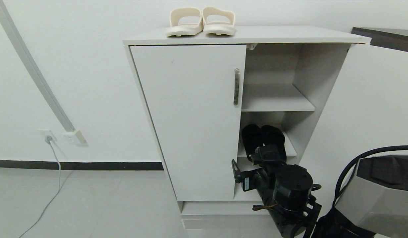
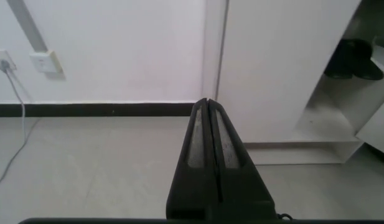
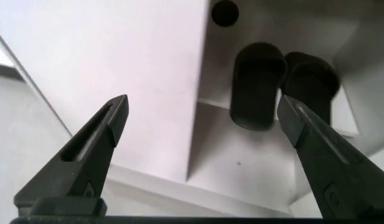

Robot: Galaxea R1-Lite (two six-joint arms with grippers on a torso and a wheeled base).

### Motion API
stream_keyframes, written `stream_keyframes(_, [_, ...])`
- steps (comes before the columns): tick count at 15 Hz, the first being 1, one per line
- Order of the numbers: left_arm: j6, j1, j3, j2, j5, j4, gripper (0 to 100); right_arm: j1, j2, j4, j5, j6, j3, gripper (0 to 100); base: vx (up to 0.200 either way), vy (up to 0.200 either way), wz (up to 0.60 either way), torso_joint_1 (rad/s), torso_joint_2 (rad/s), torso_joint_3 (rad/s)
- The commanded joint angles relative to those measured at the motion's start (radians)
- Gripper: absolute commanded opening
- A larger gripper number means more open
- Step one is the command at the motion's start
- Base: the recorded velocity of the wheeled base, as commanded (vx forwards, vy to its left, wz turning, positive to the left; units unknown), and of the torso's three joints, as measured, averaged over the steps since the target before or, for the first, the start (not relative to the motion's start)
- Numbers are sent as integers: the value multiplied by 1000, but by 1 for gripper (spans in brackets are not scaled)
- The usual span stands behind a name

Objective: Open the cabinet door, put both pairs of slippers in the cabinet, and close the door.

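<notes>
The white cabinet (image 1: 190,122) has its right door (image 1: 366,109) swung open and its left door shut, with a metal handle (image 1: 236,86). A pair of black slippers (image 1: 262,138) lies on the lower shelf, seen too in the left wrist view (image 2: 352,59) and the right wrist view (image 3: 276,84). Cream slippers (image 1: 200,21) sit side by side on the cabinet top. My right gripper (image 3: 204,115) is open, just in front of the black slippers at the lower compartment, holding nothing. My left gripper (image 2: 208,109) is shut and empty, low over the floor left of the cabinet.
The upper shelf (image 1: 276,102) in the open half is bare. A wall socket (image 1: 47,135) with a grey cable (image 1: 55,178) running over the floor lies to the left. A dark skirting strip (image 1: 75,165) runs along the wall.
</notes>
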Motion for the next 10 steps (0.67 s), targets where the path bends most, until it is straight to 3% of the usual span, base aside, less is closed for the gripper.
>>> stream_keyframes(1, [0,1,0,1,0,0,0,2,4,1,0,-1,0,100,0,200,0,2,2,2])
stream_keyframes(5, [0,1,0,1,0,0,0,2,2,1,0,-1,7,100,0,200,0,4,2,4])
stream_keyframes(10, [0,-1,0,1,0,0,0,-4,4,-73,91,-1,66,100,0,0,0,0,0,0])
